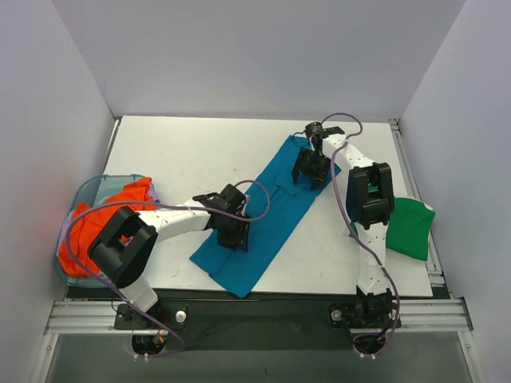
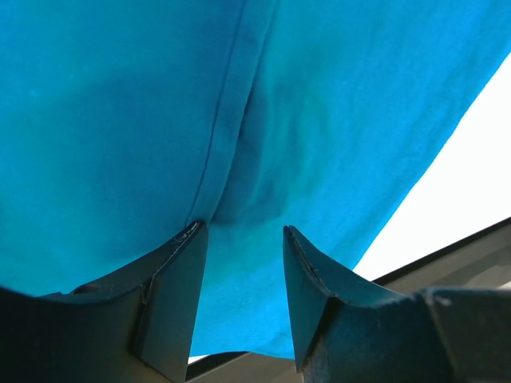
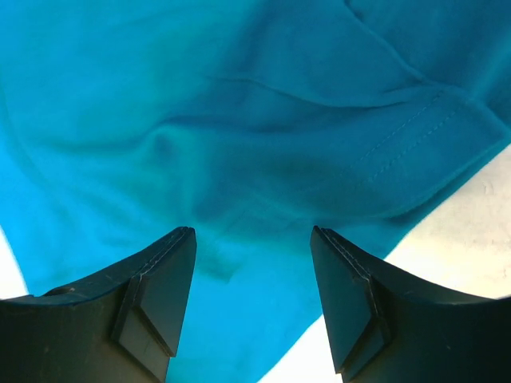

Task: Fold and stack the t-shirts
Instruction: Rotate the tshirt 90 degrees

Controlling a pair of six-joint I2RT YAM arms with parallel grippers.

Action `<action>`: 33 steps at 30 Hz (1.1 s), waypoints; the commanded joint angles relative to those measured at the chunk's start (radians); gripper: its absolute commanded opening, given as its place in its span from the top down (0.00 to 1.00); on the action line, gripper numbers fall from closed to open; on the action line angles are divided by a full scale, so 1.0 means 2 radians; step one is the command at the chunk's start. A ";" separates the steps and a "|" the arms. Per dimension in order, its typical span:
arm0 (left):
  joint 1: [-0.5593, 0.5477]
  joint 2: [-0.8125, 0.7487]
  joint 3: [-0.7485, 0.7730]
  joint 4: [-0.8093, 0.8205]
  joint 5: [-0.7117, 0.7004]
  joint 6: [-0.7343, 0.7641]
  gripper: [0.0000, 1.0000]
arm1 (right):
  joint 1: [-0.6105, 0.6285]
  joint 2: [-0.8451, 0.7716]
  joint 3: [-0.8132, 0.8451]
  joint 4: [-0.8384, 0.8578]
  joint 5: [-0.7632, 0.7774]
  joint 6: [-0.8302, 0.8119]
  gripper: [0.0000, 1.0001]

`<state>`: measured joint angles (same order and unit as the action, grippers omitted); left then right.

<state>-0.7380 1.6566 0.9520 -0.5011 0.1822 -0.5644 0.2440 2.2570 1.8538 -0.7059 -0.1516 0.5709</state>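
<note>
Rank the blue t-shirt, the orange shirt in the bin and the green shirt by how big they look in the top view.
1. Blue t-shirt, spread flat: clearly largest.
2. Orange shirt, bunched in the bin.
3. Green shirt.
The last two look close and each is partly hidden, so their order is unsure.

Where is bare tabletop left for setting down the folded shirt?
Widest bare white tabletop: far-left, between the translucent blue bin of orange cloth and the long teal t-shirt. Smaller patch near-right, between that shirt and the folded green t-shirt. Crowded mid-table: left end effector and right end effector both sit over it.
</note>
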 commanded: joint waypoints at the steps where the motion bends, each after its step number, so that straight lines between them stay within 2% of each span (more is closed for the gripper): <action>1: 0.000 0.022 0.016 0.021 0.015 0.019 0.47 | 0.005 0.029 0.013 -0.022 0.048 0.031 0.40; 9: 0.002 0.059 0.039 0.028 0.047 0.019 0.46 | 0.015 0.106 0.131 -0.066 0.073 0.056 0.40; 13: 0.002 0.069 0.052 0.037 0.063 0.005 0.47 | 0.015 0.149 0.202 -0.070 0.065 0.070 0.40; 17: 0.002 0.090 0.066 0.072 0.096 -0.025 0.46 | 0.011 0.174 0.238 -0.069 0.048 0.093 0.40; 20: 0.001 0.107 0.072 0.110 0.122 -0.050 0.46 | 0.011 0.186 0.257 -0.063 0.042 0.101 0.40; 27: -0.016 0.127 0.082 0.145 0.142 -0.064 0.46 | 0.011 0.180 0.260 -0.020 0.031 0.100 0.36; 33: -0.031 0.096 0.069 0.148 0.149 -0.059 0.47 | 0.011 0.143 0.251 0.016 0.014 0.069 0.32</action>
<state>-0.7834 1.8816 1.1000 -0.2413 0.4767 -0.6922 0.2626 2.5778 2.3795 -0.7223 -0.1017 0.7422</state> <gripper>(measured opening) 0.534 0.677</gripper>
